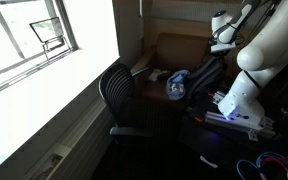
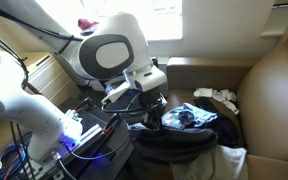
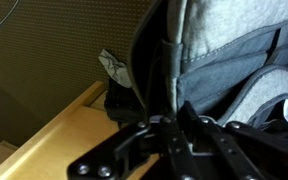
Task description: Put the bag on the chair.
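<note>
The bag is shown on the seat of the brown armchair; its dark strap is held by the clenched gripper, at the armchair's front edge.

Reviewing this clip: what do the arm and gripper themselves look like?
The arm is glossy white, built of rounded, bulbous links. Its big joint carries a dark grey circular cap. A thin black cable runs to it in an exterior view. The gripper is black, with flat linkage bars showing in the wrist view. No markings are legible.
</note>
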{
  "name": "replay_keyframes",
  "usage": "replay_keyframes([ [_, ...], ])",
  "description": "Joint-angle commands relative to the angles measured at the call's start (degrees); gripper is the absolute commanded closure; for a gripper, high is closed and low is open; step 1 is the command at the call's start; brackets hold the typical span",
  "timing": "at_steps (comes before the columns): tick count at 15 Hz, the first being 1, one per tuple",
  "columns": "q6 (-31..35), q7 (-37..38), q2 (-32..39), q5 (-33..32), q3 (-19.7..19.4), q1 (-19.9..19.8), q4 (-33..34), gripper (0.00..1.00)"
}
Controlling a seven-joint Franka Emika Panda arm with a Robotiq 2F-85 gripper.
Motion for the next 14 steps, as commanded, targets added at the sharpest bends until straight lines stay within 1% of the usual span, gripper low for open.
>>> replay_keyframes([
  [1,1.04,-0.32,0.45,2.21,-0.33,0.56,0.37,1.0],
  [2,1.87,-1.84,0.16,5.28,-0.29,0.81,-0.06,0.99],
  [4,3.62,-6.59,-1.84,15.13,0.48,1.57,-1.48,0.98],
  [5,3.83,-9.54,-4.32,20.42,0.34,2.77,-3.16,0.98],
  [6,2.21,-12.1,-7.64,25.37,1.05,4.1,-4.03,0.98],
  [8,-0.53,-17.19,-12.85,35.39,2.34,7.31,-3.5,0.98],
  [9,-1.35,-19.69,-15.1,39.88,2.18,9.63,-2.74,0.98],
  [10,-1.87,-21.85,-17.28,44.14,5.11,9.22,-2.1,0.98],
  [12,-3.99,-25.58,-21.74,51.37,7.62,11.57,-0.44,0.98],
  [14,-5.46,-28.14,-25.33,57.3,10.21,13.46,1.77,0.98],
])
